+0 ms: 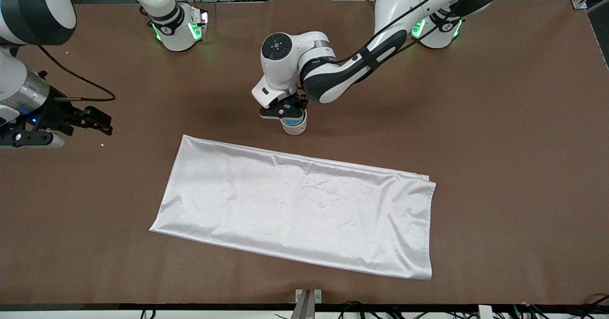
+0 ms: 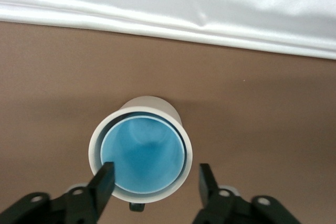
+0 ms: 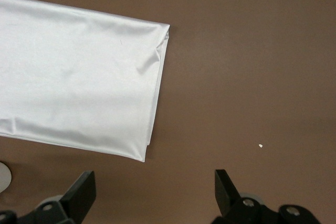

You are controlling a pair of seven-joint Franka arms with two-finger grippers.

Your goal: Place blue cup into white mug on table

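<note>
Front view, working away from the camera: you first meet a white satin cloth [image 1: 295,209] lying flat on the brown desk [image 1: 499,143], its long edges running slantwise across the middle.

Farther from the camera than the cloth, and just beside its upper edge without touching it, the white mug [image 1: 294,126] stands upright on the desk. The blue cup [image 1: 290,119] sits inside it; you see only a sliver of blue under the arm here.

Your left wrist view makes this plain: the blue cup [image 2: 142,154] is nested upright in the white mug [image 2: 140,148], its rim just inside the mug's rim, and the small black handle pokes out at the mug's edge nearest the camera body. The left hand [image 2: 156,179] hangs right over the mug, its fingers [image 2: 103,182] spread to either side of the rim and gripping nothing; whether they brush the rim you cannot tell.

Toward the right arm's end of the desk, the right hand [image 1: 102,121] waits above bare felt. Its wrist view shows the hand [image 3: 155,188] with fingers [image 3: 84,188] wide apart and empty, a corner of the cloth [image 3: 79,98] below, and a tiny white crumb [image 3: 260,146] on the desk.
</note>
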